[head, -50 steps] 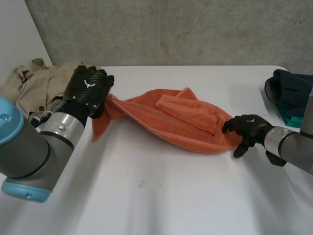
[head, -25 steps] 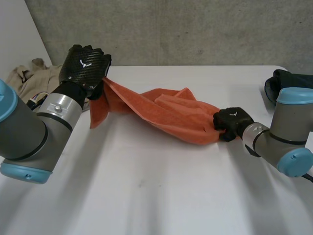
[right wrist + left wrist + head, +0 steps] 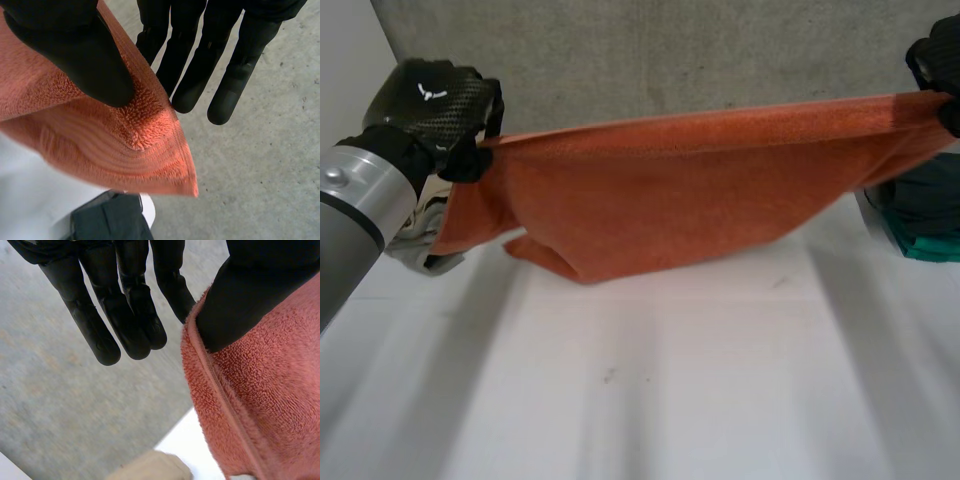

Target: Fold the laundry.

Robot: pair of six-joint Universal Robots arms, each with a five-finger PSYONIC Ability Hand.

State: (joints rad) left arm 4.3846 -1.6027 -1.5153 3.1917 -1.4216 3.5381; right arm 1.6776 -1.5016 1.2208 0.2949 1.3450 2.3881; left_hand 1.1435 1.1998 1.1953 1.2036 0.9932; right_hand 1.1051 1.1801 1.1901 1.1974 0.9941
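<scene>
An orange towel (image 3: 680, 190) hangs stretched in the air above the white table (image 3: 650, 390), its top edge taut between both hands. My left hand (image 3: 425, 110) pinches the towel's left top corner; in the left wrist view the thumb presses the towel (image 3: 265, 405) against the hand (image 3: 125, 310). My right hand (image 3: 938, 62) holds the right top corner high at the far right. In the right wrist view the thumb of that hand (image 3: 200, 75) pins the towel's corner (image 3: 145, 145). The towel's lower edge sags toward the table.
A beige garment (image 3: 430, 225) lies at the table's back left, partly behind the towel. A dark and teal pile of clothes (image 3: 920, 215) sits at the back right. A grey concrete wall (image 3: 670, 60) stands behind the table.
Both hands rose and moved apart, lifting the towel off the table and stretching it out. The right hand closed on the towel's right corner within the last second.
</scene>
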